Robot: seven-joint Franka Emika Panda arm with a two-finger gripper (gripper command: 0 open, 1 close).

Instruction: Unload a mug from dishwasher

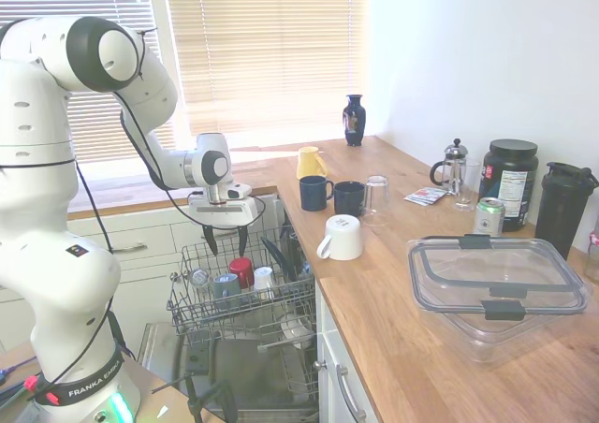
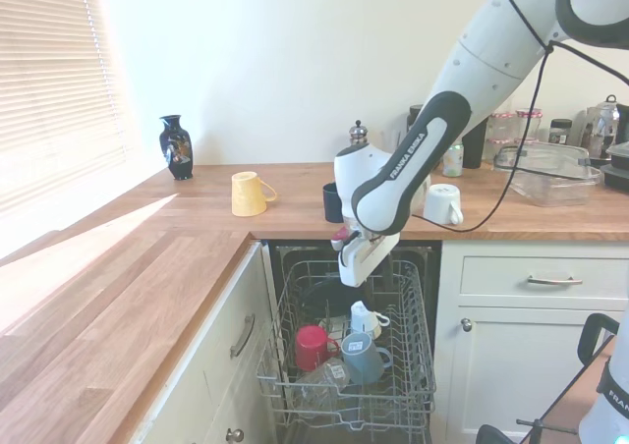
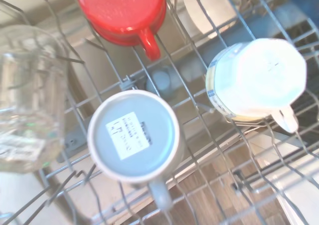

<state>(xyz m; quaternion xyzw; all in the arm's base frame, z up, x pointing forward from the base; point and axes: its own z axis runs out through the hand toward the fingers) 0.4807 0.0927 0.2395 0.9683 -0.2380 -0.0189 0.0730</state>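
Observation:
The grey-blue mug (image 1: 225,288) (image 2: 362,357) stands upside down in the dishwasher's pulled-out wire rack (image 1: 187,309) (image 2: 415,385). In the wrist view the mug (image 3: 133,135) shows its base with a white label, its handle pointing toward the picture's bottom edge. My gripper (image 1: 226,242) (image 2: 352,272) hangs open above the rack, over the mug and clear of it, with nothing between the fingers. A red mug (image 1: 242,270) (image 2: 313,347) (image 3: 122,8) and a white mug (image 1: 265,278) (image 2: 365,318) (image 3: 256,80) sit beside it in the rack.
A clear glass (image 3: 27,100) lies in the rack close to the grey-blue mug. On the wooden counter stand a white mug (image 1: 342,238), two navy mugs (image 1: 315,193), a yellow mug (image 1: 310,162), a glass (image 1: 376,198) and a plastic container (image 1: 496,283). The dishwasher door (image 1: 243,386) is folded down.

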